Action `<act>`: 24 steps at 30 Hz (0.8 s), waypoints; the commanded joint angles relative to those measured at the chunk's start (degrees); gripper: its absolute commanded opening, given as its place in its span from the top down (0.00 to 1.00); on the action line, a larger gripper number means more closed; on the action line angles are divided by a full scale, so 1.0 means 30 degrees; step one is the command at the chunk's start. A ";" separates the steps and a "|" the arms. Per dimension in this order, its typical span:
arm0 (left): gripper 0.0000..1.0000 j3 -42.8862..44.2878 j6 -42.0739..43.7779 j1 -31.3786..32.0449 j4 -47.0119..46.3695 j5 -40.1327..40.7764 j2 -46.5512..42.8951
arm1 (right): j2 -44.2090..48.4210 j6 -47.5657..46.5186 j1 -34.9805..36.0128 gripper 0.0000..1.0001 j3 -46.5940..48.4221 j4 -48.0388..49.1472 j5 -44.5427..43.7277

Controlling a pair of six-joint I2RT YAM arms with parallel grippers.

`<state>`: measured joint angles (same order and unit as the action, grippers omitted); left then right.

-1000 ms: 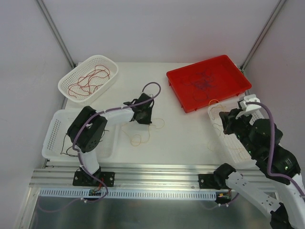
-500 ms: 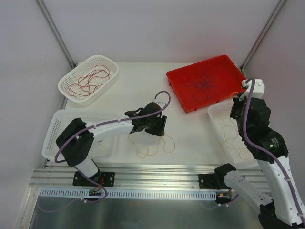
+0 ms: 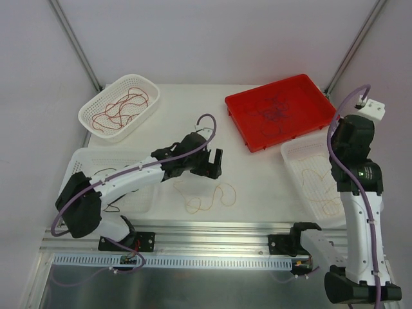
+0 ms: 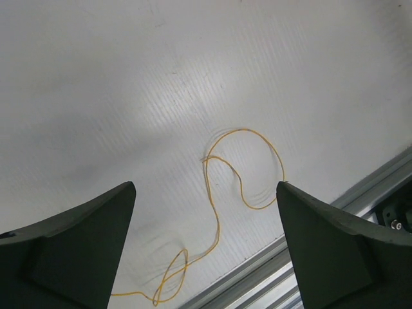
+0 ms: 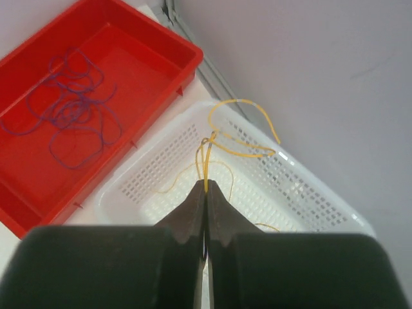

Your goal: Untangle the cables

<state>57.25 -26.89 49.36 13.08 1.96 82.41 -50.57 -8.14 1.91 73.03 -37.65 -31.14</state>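
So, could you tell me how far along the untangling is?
Sorted: red cable in the far basket, purple cable in the red tray. In hand: right gripper pinches a yellow cable over the right basket. Remaining: another yellow cable on the table beneath the open left gripper.

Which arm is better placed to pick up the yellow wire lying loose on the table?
Left. The left claw hangs open directly over the yellow wire; the right claw is shut on another yellow strand above the white basket.
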 commanded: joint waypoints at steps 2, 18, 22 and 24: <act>0.01 0.0133 0.0673 -0.1188 0.0647 0.0754 -0.1629 | -0.0778 0.3612 -0.0608 0.99 -0.3500 0.0274 0.0006; 0.01 -0.0128 0.4683 -0.5292 0.3022 0.4794 -0.8746 | -0.3214 0.7491 -0.4593 0.03 -0.8469 0.0774 0.2962; 0.01 -0.0890 0.5769 -0.5322 0.2964 0.7048 -1.0911 | -0.2424 0.6116 -0.4301 0.03 -0.7385 0.0800 0.4631; 0.01 -0.1534 0.6353 -0.5293 0.2906 0.8484 -1.1588 | -0.1954 0.4832 -0.3427 0.03 -0.7061 0.1123 0.6009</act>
<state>55.02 -12.78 34.02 20.95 19.11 50.13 -59.70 11.31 -10.96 47.83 -35.77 -19.51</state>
